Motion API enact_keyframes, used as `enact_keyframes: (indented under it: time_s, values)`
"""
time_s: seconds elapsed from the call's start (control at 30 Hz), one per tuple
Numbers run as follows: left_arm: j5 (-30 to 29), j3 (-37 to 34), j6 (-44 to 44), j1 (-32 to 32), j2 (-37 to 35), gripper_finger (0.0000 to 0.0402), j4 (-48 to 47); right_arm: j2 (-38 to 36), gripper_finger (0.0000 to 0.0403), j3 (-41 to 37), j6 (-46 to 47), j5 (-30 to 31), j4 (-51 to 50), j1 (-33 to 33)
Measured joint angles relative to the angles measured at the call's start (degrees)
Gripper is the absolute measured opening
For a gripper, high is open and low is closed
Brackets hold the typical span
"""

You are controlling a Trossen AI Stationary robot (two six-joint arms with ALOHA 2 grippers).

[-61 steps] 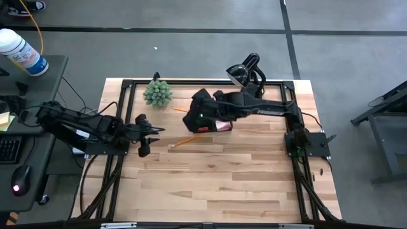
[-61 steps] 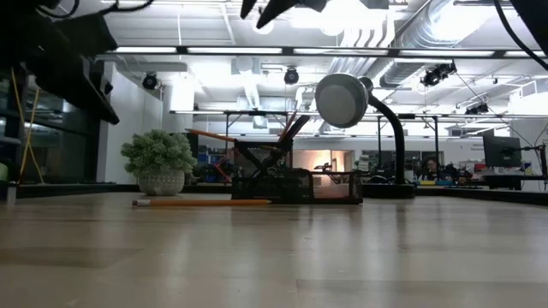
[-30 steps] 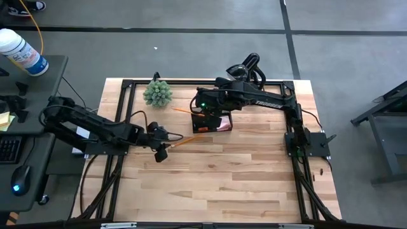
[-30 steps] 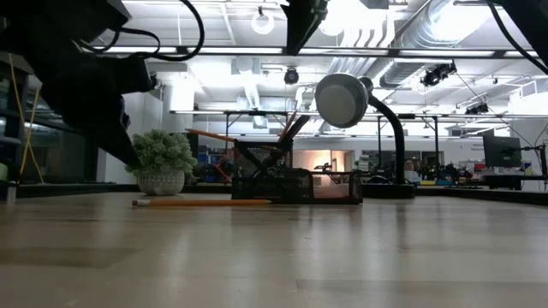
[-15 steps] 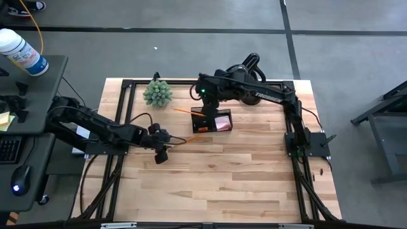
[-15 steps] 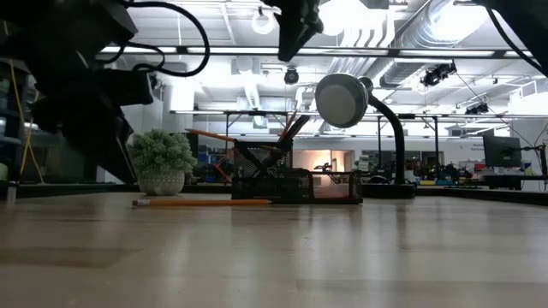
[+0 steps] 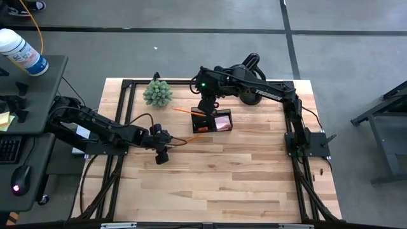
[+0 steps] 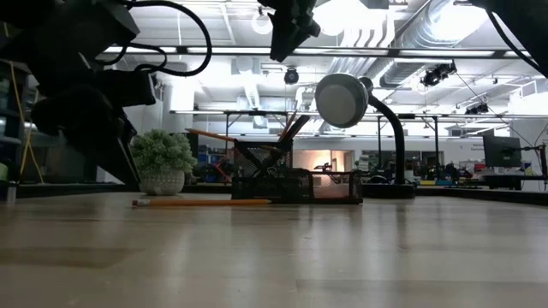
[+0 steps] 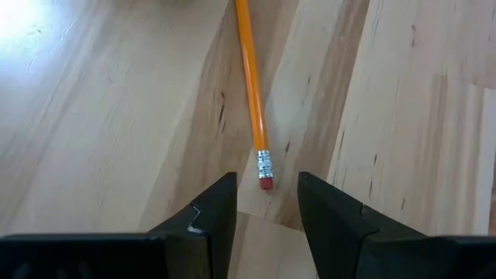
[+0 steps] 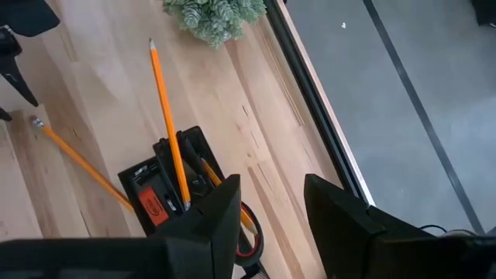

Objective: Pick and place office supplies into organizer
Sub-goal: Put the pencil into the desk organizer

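- The table (image 7: 222,178) is pale wood in light and darker plank stripes.
- The loose pencil (image 9: 249,77) is yellow-orange, with a silver band and a red eraser tip.
- The organizer (image 7: 210,124) is black; a pink pad (image 7: 222,122) shows in it.
- The scissors (image 10: 155,203) have red-orange handles.
- The plant (image 7: 157,93) is pale green and spiky.
- Both arms and the lamp (image 8: 342,100) are black.

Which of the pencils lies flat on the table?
The pencil before the left hand, eraser toward it. The other pencil leans out of the organizer.
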Motion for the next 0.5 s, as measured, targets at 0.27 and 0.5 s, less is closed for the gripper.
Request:
enact_keyframes:
  time_s: [0.27, 0.5]
  values:
    - [-0.79, 0.0, 1.11, 0.0, 0.48, 0.0127, 0.22, 0.0, 0.0138, 0.0, -0.17, 0.21, 0.37, -0.12]
    - [-0.95, -0.02, 1.14, 0.0, 3.34, 0.0127, 4.18, 0.0, 0.0138, 0.0, -0.17, 0.14, 0.4, -0.1]
